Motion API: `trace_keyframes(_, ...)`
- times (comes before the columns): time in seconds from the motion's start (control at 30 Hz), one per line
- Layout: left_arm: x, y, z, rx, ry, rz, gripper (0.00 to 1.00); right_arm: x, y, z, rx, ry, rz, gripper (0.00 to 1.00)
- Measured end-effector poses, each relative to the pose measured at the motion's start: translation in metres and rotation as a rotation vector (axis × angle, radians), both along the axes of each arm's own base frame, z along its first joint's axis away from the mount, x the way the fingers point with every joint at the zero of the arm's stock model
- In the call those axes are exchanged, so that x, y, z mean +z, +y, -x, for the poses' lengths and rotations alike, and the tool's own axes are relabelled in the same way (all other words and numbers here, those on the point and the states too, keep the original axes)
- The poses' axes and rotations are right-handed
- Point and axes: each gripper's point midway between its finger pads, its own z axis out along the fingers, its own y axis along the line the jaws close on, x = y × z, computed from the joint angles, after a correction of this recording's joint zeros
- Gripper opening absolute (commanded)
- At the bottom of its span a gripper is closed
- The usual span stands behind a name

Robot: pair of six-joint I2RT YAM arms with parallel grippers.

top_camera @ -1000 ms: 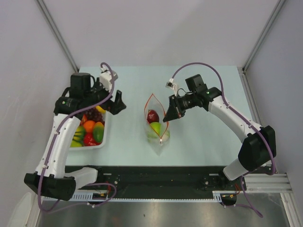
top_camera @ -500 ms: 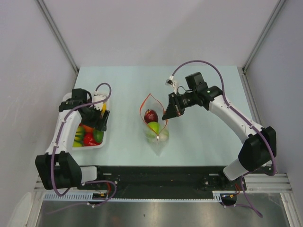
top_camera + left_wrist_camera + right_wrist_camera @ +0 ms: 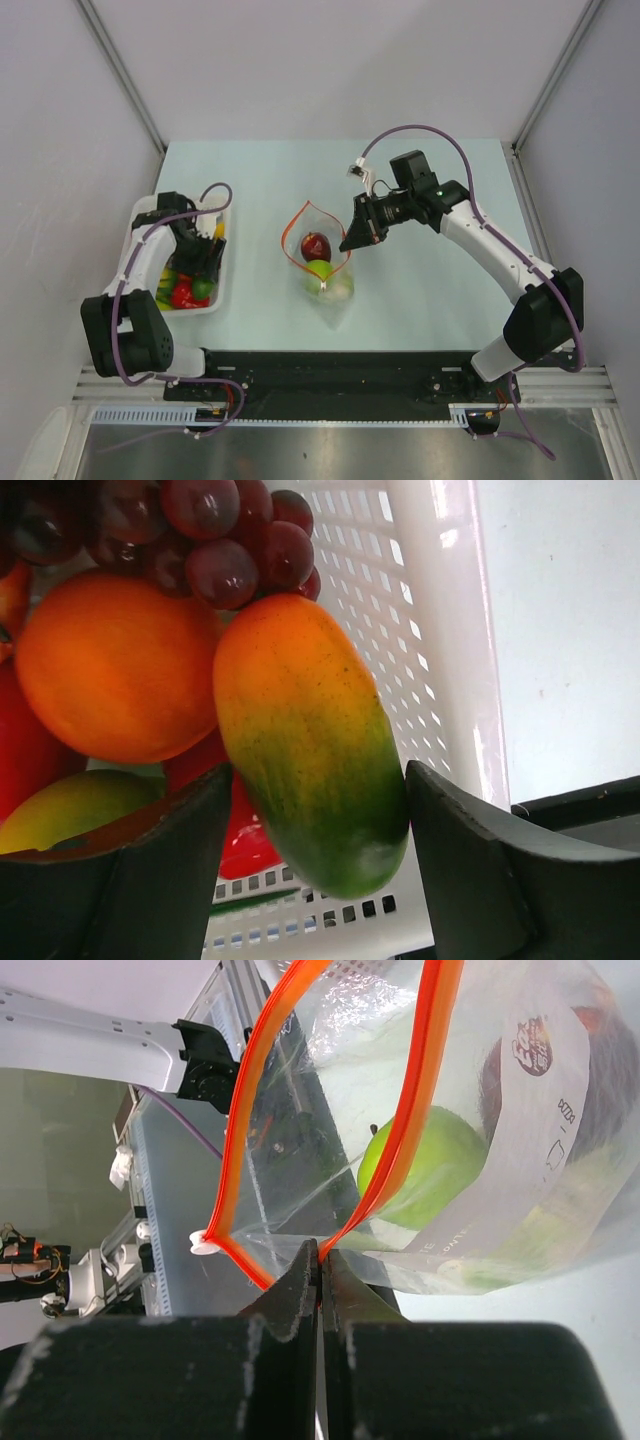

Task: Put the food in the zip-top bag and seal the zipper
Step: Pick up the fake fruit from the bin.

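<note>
Mango point(image 3: 310, 750) flanked by left hand point(image 3: 316, 815), zipper point(image 3: 420, 1110) pinched in right hand point(image 3: 320, 1260).

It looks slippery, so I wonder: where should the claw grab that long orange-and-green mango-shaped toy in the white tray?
Probably across its narrow middle, coming down from above, a finger on each long side: the orange-and-green mango-shaped toy is elongated, and the left gripper straddles it there.

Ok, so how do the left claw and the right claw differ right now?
The left claw has its jaws wide apart; the right claw is shut tight. The left claw straddles the orange-green mango in the white tray, and a firm grip can't be told, while the right claw pinches the zip-top bag at its zipper. Both have black fingers.
</note>
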Motion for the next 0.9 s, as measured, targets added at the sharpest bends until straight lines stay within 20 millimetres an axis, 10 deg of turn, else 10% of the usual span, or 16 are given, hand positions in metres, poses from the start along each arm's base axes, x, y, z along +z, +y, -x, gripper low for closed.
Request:
trace_keyframes(0.23,-0.006,-0.003,0.002,0.014,0.026,0.018,0.36,-0.001,0.001,0.000,-0.001,-0.005,0.004,0.00)
trace_keyframes(0.47,0.017,-0.002,-0.008,0.022,-0.011,0.018,0.25,-0.002,0.002,0.001,0.001,-0.008,0.009,0.00)
trace_keyframes(0.73,0.119,-0.029,-0.050,-0.013,-0.306,0.141,0.27,-0.005,0.003,-0.002,-0.004,-0.008,0.015,0.00)
trace_keyframes(0.9,0.205,-0.104,-0.062,-0.170,-0.515,0.341,0.29,-0.004,0.004,-0.002,-0.003,-0.011,0.013,0.00)
